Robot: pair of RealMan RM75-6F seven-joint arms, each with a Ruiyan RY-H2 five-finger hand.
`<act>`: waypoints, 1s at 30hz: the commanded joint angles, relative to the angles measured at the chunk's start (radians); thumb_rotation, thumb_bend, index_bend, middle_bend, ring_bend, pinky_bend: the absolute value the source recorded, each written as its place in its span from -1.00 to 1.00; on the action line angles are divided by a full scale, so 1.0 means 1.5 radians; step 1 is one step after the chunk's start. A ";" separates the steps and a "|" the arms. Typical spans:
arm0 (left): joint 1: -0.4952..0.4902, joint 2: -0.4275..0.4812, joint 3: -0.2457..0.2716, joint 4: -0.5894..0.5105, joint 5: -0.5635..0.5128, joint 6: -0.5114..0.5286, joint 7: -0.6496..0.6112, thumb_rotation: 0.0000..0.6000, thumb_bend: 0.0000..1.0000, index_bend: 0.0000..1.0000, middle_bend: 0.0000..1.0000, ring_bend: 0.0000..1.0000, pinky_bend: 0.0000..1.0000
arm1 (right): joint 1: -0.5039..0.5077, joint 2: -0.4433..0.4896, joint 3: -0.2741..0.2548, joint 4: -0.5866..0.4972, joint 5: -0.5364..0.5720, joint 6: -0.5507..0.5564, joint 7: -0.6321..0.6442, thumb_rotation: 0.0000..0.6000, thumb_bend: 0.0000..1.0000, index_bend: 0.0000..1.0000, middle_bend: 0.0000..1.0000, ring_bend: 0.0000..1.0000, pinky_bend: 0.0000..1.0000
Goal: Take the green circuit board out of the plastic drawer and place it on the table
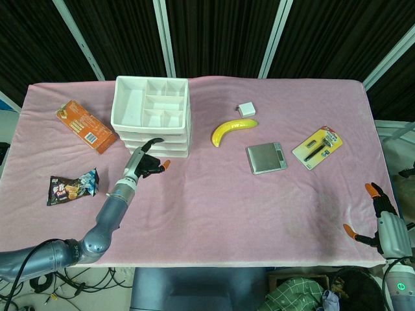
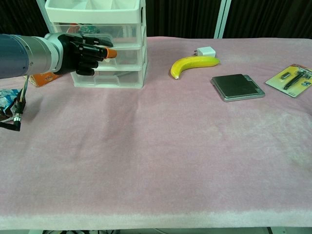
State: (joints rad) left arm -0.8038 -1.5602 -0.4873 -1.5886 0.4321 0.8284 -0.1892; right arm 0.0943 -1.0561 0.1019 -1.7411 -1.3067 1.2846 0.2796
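Left robot hand [image 2: 80,51], fingers curled, possibly touching the plastic drawer [image 2: 105,53] front.

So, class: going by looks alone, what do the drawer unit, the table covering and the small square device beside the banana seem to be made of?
Drawer unit: likely plastic, with a white frame and clear, glossy drawer fronts you can see through. Table covering: pink cloth, matte and slightly fuzzy, with soft creases. Square device: probably brushed metal on top, grey with a dull sheen.
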 commanded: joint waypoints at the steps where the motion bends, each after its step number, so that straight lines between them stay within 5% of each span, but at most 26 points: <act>1: 0.000 0.002 0.001 -0.001 -0.001 -0.003 0.000 1.00 -0.28 -0.46 1.00 0.92 0.92 | 0.000 0.000 0.000 0.000 0.000 0.000 0.000 1.00 -0.76 -1.00 -1.00 -1.00 -0.75; 30: 0.049 0.046 0.025 -0.076 0.059 -0.003 -0.031 1.00 -0.27 -0.43 1.00 0.92 0.92 | -0.002 0.000 0.000 -0.003 -0.002 0.004 -0.002 1.00 -0.76 -1.00 -1.00 -1.00 -0.75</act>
State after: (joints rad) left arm -0.7348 -1.4942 -0.4511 -1.6988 0.5169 0.8211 -0.2322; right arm 0.0919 -1.0565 0.1011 -1.7453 -1.3103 1.2909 0.2766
